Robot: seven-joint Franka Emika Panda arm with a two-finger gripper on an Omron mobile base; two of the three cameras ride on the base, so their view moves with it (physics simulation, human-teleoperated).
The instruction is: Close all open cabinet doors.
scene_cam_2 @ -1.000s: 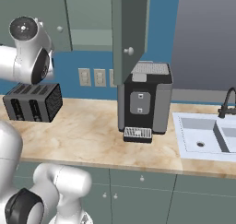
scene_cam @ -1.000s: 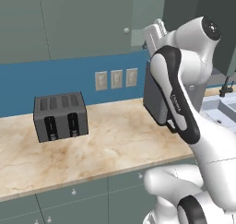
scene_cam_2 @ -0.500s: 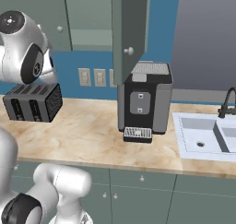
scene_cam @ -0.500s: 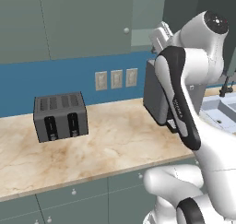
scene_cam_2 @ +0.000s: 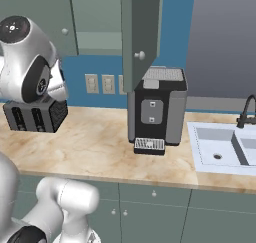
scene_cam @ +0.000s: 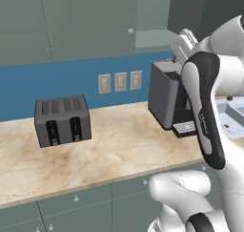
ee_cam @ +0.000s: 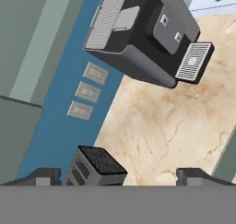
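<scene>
- Open cabinet door (scene_cam_2: 140, 34): flat muted grey-green panel, round pale knob, swung out edge-on above the coffee machine.
- Boxy black-and-grey coffee machine (scene_cam_2: 157, 108): back edge of the marbled beige counter (scene_cam_2: 95, 147).
- Ribbed dark toaster (scene_cam: 62, 120): counter's back left.
- Dark two-finger gripper (ee_cam: 120, 174): jaws apart, holding nothing.

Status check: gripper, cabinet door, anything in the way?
Gripper open, holding nothing. Open cabinet door swung out edge-on above coffee machine, knob showing. Not touched yet.

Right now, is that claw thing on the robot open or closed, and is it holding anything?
Gripper: open, holding nothing; its two fingertips stand wide apart, with the toaster and counter showing between them.
</scene>
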